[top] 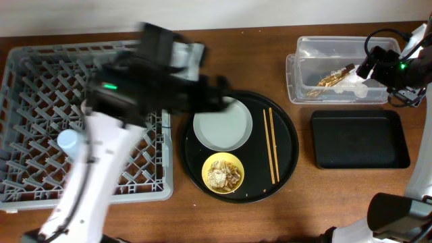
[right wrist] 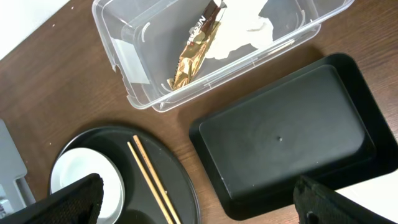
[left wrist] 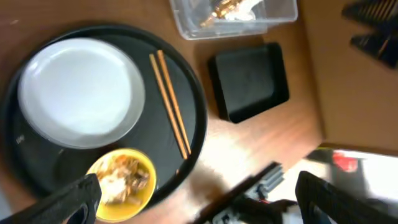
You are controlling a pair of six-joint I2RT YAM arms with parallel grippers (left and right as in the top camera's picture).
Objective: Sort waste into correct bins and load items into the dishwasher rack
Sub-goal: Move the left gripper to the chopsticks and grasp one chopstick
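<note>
Chopsticks (top: 274,145): two; one plate (top: 223,127), one bowl (top: 204,170); left pincer (left wrist: 199,202), right pincer (right wrist: 202,202) agape, empty.

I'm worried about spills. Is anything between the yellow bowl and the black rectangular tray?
Only the chopsticks, lying flat on the round tray between the yellow bowl and the black rectangular tray.

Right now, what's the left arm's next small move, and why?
Probably move the left gripper over to the chopsticks: its jaws are open and empty, the chopsticks lie bare on the round black tray, and the rack is beside it.
</note>
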